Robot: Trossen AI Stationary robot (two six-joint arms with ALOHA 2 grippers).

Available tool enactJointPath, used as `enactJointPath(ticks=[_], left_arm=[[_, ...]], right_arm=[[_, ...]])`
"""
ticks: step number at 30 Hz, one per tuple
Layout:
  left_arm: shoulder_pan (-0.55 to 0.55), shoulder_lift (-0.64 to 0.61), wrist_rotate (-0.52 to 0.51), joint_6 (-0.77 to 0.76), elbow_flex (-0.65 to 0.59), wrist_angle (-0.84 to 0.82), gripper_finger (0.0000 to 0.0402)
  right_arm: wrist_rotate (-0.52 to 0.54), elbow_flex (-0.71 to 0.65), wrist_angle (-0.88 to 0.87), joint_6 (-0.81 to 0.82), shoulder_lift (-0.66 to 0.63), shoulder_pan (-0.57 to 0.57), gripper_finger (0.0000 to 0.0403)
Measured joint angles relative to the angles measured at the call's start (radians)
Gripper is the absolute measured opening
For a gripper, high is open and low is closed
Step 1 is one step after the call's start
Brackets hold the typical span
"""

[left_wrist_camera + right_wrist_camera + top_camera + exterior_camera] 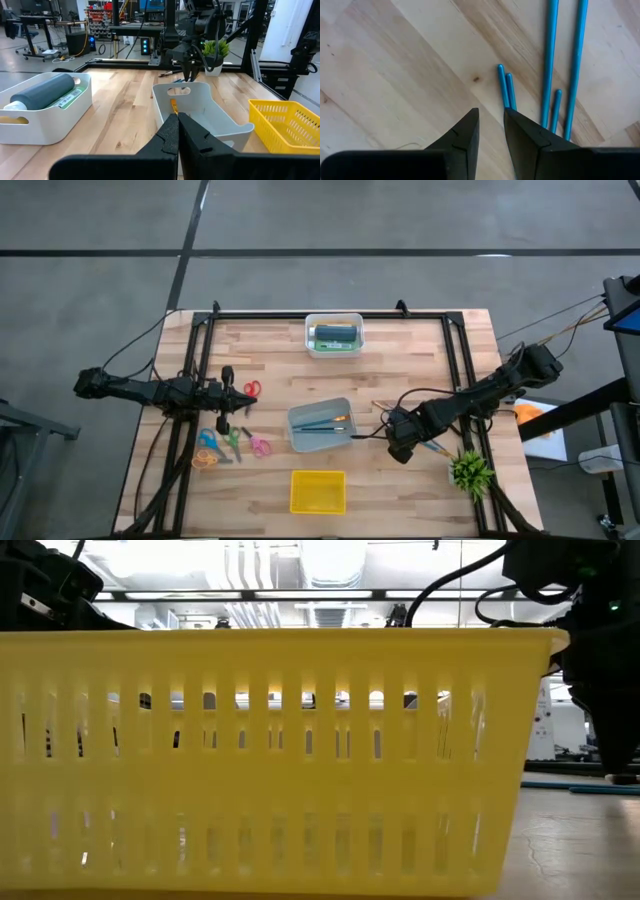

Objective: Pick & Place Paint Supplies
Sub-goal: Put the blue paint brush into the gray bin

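Several thin blue brush handles [550, 60] lie flat on the wooden table just beside my right gripper [491, 132], which points down over bare wood at the table's right [400, 448]. Its fingers stand a narrow gap apart with nothing between them. Two short handle ends [506, 87] run under one finger's edge. A grey bin [320, 425] mid-table holds brushes [325, 421], one of them orange-tipped [174, 106]. A white bin [334, 335] at the far edge holds a dark tube [47, 90] and a green-labelled item. My left gripper [177, 125] waits shut at the left, above the table.
A yellow slotted basket [318, 491] stands near the front edge and fills the low view [270, 760]. Several coloured scissors [232, 442] lie at the left. A green spiky plant [470, 472] stands at the front right, close to my right arm.
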Motion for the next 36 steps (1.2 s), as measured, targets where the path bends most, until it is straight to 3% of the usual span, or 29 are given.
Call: enactJointPath(ticks=[18, 36], left_arm=[[0.0, 0.0, 0.0, 0.0, 0.0, 0.0, 0.0], [0.0, 0.0, 0.0, 0.0, 0.0, 0.0, 0.0]], right_arm=[[-0.004, -0.113, 0.16, 0.02, -0.003, 0.0, 0.0089], [-0.008, -0.068, 0.089, 0.051, -0.079, 0.0, 0.0089]])
